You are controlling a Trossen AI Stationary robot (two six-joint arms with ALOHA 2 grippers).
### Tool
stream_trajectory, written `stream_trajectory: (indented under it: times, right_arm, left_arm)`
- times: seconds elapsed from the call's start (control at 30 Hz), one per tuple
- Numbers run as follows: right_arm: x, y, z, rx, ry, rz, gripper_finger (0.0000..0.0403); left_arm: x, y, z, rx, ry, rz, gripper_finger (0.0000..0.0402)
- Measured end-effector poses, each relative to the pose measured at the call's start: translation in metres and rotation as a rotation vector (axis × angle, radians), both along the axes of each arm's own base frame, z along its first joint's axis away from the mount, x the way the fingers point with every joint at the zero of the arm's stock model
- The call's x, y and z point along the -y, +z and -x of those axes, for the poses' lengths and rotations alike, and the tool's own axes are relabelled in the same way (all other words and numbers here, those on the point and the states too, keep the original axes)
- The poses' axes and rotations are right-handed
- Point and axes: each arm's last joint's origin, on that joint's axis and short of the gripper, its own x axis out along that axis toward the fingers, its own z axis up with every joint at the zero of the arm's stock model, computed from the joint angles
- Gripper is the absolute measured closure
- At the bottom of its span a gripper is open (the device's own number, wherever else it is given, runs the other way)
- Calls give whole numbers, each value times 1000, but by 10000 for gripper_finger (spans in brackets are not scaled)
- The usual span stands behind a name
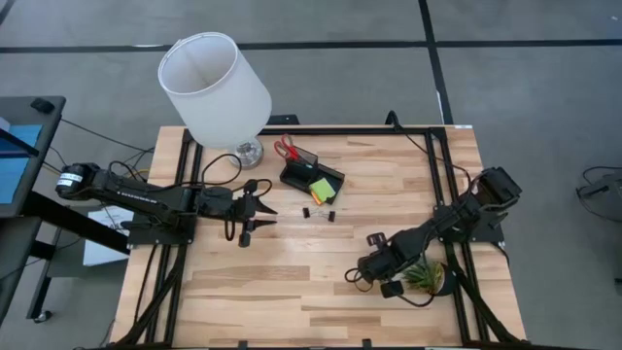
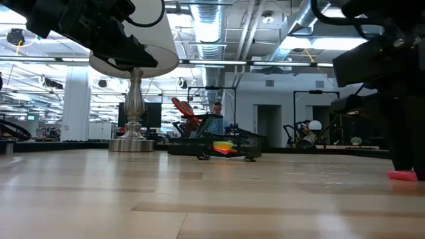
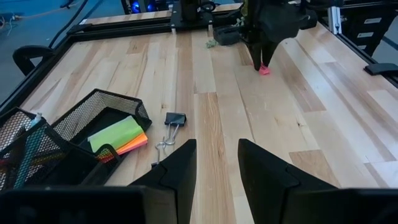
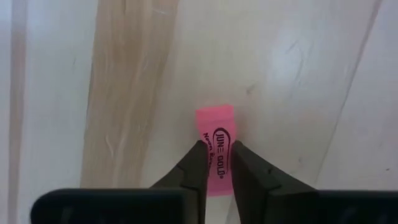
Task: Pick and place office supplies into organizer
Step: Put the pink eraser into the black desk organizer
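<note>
- High view: organizer point(image 1: 311, 179) sits at 12 o'clock of table point(image 1: 292, 282) centre, just beside the lamp point(image 1: 216, 89) base. Red-handled scissors point(image 1: 287, 149) stand in its cup end, sticky-note pad point(image 1: 324, 190) in the tray end. Two black clips point(image 1: 318, 213) lie on the wood at 6 o'clock of the tray. Left gripper point(image 1: 260, 220) hovers at 9 o'clock of the clips, fingers spread. Right gripper point(image 1: 362, 275) is down at 4 o'clock of centre, next to the plant point(image 1: 424, 277).
- Low view: organizer point(image 2: 216, 145) mid-distance with the pad point(image 2: 224, 147) showing; pink piece point(image 2: 402, 175) lies on the wood at far 3 o'clock, under the dark right arm.
- Left wrist view: left jaws open, nothing between them. Mesh organizer point(image 3: 74, 134) with pad point(image 3: 118, 134) close by; one binder clip point(image 3: 173, 122) just beside the tray. Right gripper point(image 3: 262, 64) touches the pink piece point(image 3: 264, 70) across the table.
- Right wrist view: right fingers point(image 4: 194, 165) pinch the pink piece point(image 4: 216, 144), printed label visible; the jaws are closed onto it on the tabletop.
</note>
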Motion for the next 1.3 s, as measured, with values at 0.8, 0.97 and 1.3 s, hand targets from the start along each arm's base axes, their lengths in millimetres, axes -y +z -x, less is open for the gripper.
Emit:
stream_trajectory:
  times: [0.8,0.97,1.3]
  right_arm:
    - [179,86,-111,763,-447,172,349]
    - [196,69,-128,853,-431,58,349]
    - [210,35,-157,803,-463,341,349]
  left_arm:
    - [0,1,0,7,-8,-20,290]
    - [-1,1,0,8,14,-64,290]
    - [-2,-1,1,-9,27,-90,290]
